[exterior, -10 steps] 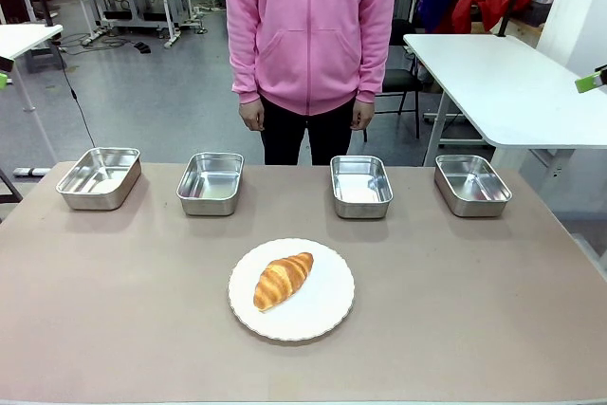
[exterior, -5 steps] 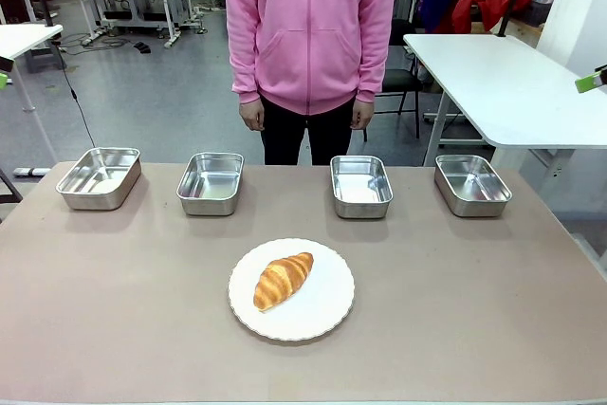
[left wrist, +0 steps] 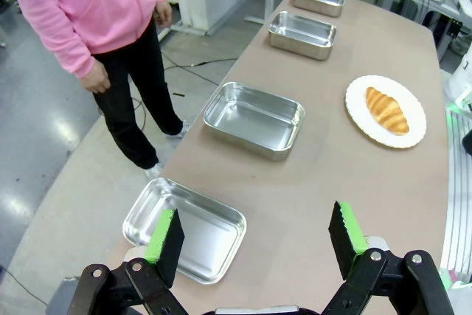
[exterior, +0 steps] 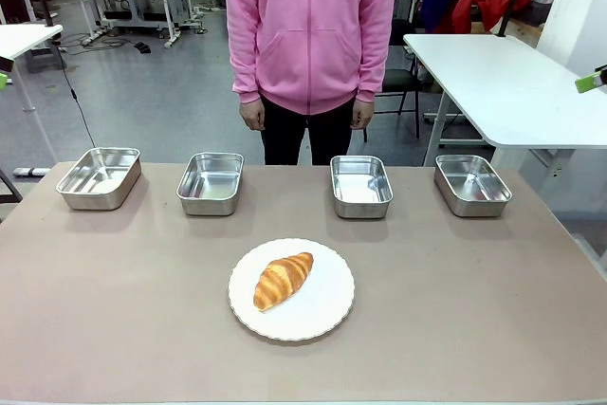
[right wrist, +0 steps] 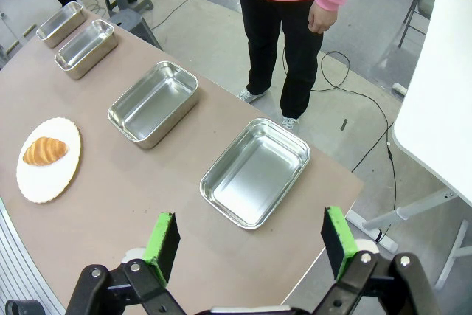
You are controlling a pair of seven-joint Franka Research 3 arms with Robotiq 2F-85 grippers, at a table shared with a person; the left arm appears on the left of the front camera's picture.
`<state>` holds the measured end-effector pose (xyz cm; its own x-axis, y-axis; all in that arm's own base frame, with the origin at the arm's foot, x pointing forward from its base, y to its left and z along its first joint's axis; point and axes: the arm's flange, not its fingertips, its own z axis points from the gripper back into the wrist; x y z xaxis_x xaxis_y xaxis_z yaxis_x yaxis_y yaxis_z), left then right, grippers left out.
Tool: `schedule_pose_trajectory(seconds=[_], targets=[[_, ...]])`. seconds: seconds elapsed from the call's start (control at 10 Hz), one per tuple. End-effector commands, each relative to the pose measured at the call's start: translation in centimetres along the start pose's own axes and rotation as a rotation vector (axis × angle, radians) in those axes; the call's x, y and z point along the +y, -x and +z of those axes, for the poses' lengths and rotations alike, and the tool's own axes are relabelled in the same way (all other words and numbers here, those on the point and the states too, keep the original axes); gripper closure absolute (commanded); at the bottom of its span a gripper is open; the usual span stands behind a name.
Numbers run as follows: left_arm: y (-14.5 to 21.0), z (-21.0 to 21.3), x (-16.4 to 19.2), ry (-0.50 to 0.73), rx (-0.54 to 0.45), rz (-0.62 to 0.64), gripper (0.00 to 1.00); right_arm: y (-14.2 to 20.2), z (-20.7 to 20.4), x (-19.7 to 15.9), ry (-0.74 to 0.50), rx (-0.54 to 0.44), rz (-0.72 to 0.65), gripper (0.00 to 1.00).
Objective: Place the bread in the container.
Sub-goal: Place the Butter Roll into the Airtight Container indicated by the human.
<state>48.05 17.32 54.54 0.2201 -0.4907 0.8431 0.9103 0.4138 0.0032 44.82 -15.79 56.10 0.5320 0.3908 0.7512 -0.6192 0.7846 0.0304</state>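
Observation:
The bread, a golden-brown croissant (exterior: 283, 280), lies on a round white plate (exterior: 322, 315) at the table's near middle. Four shiny steel containers stand in a row along the far edge: (exterior: 99, 177), (exterior: 211, 182), (exterior: 361, 185), (exterior: 471, 184), all empty. My left gripper (left wrist: 255, 235) hangs open above the table's left end, over the outermost pan (left wrist: 184, 228), with the croissant (left wrist: 386, 110) far off. My right gripper (right wrist: 249, 235) is open above the right end, near the pan (right wrist: 255, 171); the croissant (right wrist: 45, 150) lies far from it.
A person in a pink hoodie (exterior: 308, 26) stands at the far side behind the pans, hands (exterior: 251, 116) hanging at the sides. A white table (exterior: 503, 82) stands off to the right beyond my table's edge.

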Motion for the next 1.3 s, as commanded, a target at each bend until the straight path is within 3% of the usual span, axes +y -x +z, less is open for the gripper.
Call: schedule_pose_trajectory(seconds=[0.0,1.2], targets=[[-0.22,0.13,0.03,0.001,0.005,-0.005,0.00,-0.06,-0.04,0.00,-0.005,-0.010,0.000,0.00],[-0.22,0.13,0.03,0.001,0.005,-0.005,0.00,-0.06,-0.04,0.00,-0.005,-0.010,0.000,0.00]])
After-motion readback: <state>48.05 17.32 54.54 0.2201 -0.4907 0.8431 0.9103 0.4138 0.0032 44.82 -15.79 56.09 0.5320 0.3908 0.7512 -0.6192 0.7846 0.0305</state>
